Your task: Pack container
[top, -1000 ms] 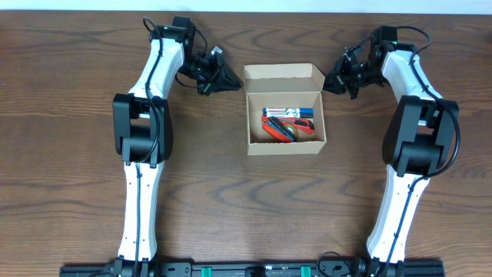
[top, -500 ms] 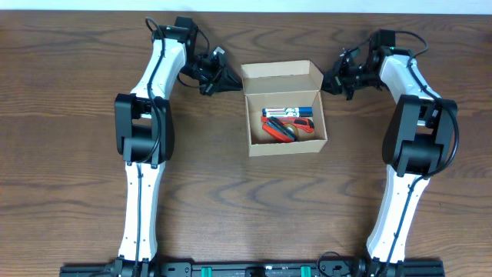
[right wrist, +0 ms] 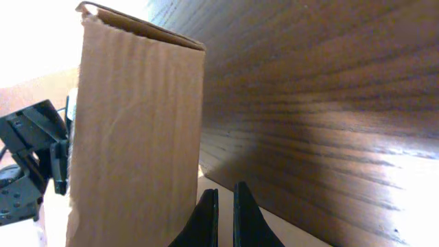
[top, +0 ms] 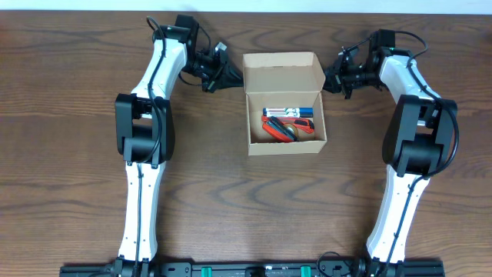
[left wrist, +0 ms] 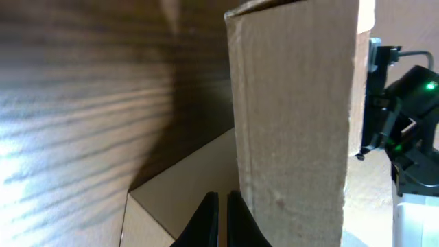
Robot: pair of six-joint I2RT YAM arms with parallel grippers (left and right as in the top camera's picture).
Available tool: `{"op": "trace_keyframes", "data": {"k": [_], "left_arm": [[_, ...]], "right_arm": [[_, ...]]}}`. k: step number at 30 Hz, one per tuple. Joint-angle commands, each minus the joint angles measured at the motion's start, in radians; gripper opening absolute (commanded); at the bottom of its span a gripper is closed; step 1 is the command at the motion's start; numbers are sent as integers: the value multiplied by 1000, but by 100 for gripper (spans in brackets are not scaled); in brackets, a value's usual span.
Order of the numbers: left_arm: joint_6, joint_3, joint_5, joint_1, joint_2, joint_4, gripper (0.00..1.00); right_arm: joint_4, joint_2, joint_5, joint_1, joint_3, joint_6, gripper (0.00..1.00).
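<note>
The container is a small tan cardboard box in the middle of the table, open at the top. Its lid flap stands up at the far side. It also shows as a cardboard wall in the left wrist view and the right wrist view. Inside lie a blue-and-white marker and orange-red items. My left gripper is shut, its tips at the lid's left end. My right gripper is shut, its tips at the lid's right end.
The dark wooden table carries nothing else in view. Both arms reach in from the near edge and bend inward at the far side of the box.
The lid flap looks larger from overhead and its top edge has shifted toward the far side. Both grippers have moved slightly the same way and closer to the lid's ends.
</note>
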Motion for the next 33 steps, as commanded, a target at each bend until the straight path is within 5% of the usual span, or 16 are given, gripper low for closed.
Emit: {"op": "trace_keyframes", "data": {"k": [1, 15, 33], "left_arm": [[-7, -8, 52, 0, -4, 26, 6], [-11, -8, 155, 31, -4, 151, 6], [-160, -8, 314, 44, -4, 392, 6]], "right_arm": [[12, 11, -30, 5, -7, -24, 1], [159, 11, -109, -10, -7, 11, 1], [176, 11, -143, -35, -7, 21, 2]]}}
